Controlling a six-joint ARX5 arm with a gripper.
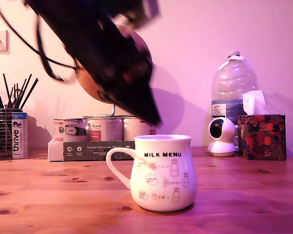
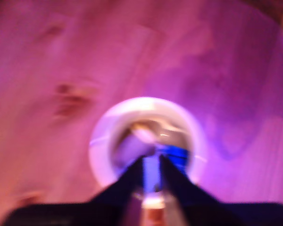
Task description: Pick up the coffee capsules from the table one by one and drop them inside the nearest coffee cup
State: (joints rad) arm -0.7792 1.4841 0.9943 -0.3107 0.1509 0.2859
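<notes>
Coffee capsule: not clearly identifiable; pale blurred shapes inside the coffee cup in the wrist view. Cup upright on the wooden table, handle toward the exterior view's left. Gripper angled down just above the cup's rim, behind it; fingers narrowly spaced over the opening; grasp state indeterminable owing to blur. Tins and water bottle behind.

water bottle, white camera, tissue box, tins.
</notes>
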